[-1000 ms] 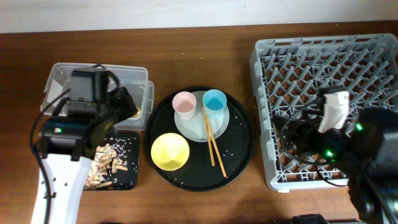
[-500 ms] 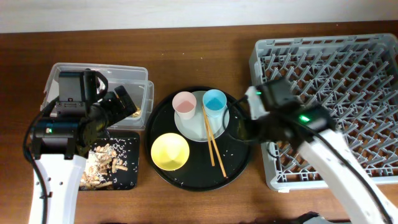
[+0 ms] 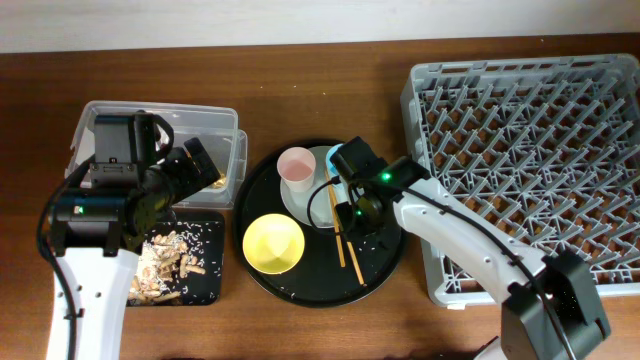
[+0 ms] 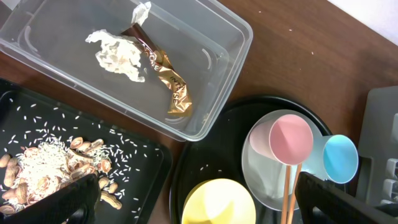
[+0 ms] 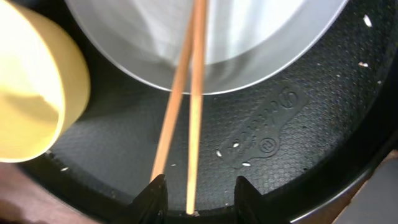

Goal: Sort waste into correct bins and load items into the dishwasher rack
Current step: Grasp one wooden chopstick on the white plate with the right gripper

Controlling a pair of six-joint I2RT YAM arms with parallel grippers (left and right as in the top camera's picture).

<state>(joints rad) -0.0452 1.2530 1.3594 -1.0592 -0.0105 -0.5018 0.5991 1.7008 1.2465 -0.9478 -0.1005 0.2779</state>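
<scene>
My right gripper [image 3: 354, 214] [image 5: 200, 200] is open and low over the round black tray, with the wooden chopsticks [image 5: 193, 112] [image 3: 348, 252] between its fingertips. The chopsticks lie across the grey-white plate [image 3: 304, 205] [image 5: 249, 50]. The pink cup [image 3: 296, 166] [image 4: 290, 138] stands on the plate. The blue cup [image 4: 340, 158] is mostly hidden under my right arm in the overhead view. The yellow bowl [image 3: 273, 243] [image 5: 31, 106] sits beside them. My left gripper [image 3: 195, 165] [image 4: 202, 206] is open and empty above the clear tub [image 4: 211, 93], which holds the tissue [image 4: 118, 55] and wrapper [image 4: 168, 78].
The shallow black tray [image 3: 208, 262] holds food scraps and rice [image 4: 43, 165]. The grey dishwasher rack [image 3: 530, 150] stands at the right. The round black tray [image 3: 385, 255] carries loose rice grains. The table's back edge is close behind the trays.
My right arm has swung left from over the rack to the round tray and come down around the chopsticks, covering the blue cup. My left arm shifted slightly, then stayed still.
</scene>
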